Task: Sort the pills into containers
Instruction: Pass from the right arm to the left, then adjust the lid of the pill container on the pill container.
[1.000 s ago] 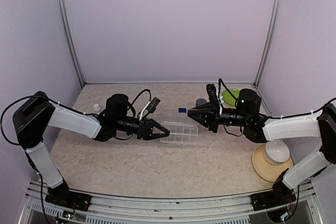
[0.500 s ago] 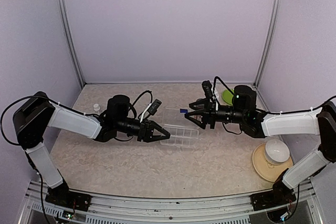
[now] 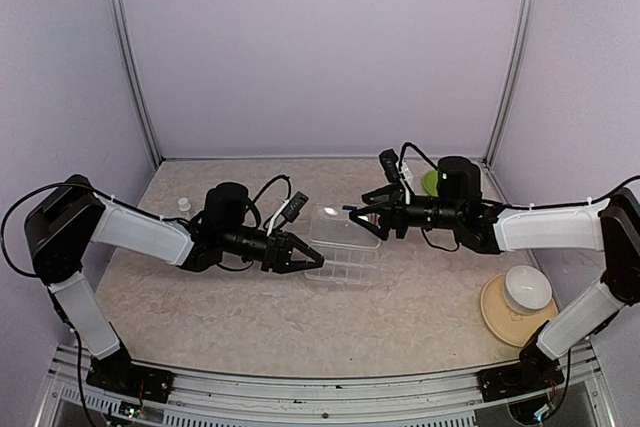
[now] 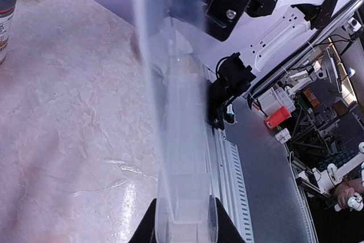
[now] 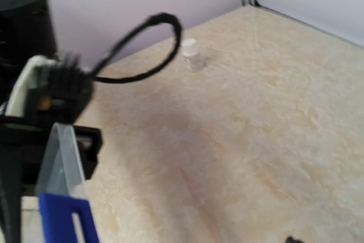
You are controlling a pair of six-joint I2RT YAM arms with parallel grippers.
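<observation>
Top external: left gripper, centre-left of frame, clamped on left edge of clear pill box, judged to steady it while lid handled. Left wrist: box wall pinched between fingers at frame bottom. Right gripper, frame centre, jaws spread, holding nothing, beside raised lid. Pill box compartments mid-frame, held above table; pills not discernible

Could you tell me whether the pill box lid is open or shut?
Open: the clear lid stands tilted up from the pill box, its blue latch unfastened.
</observation>
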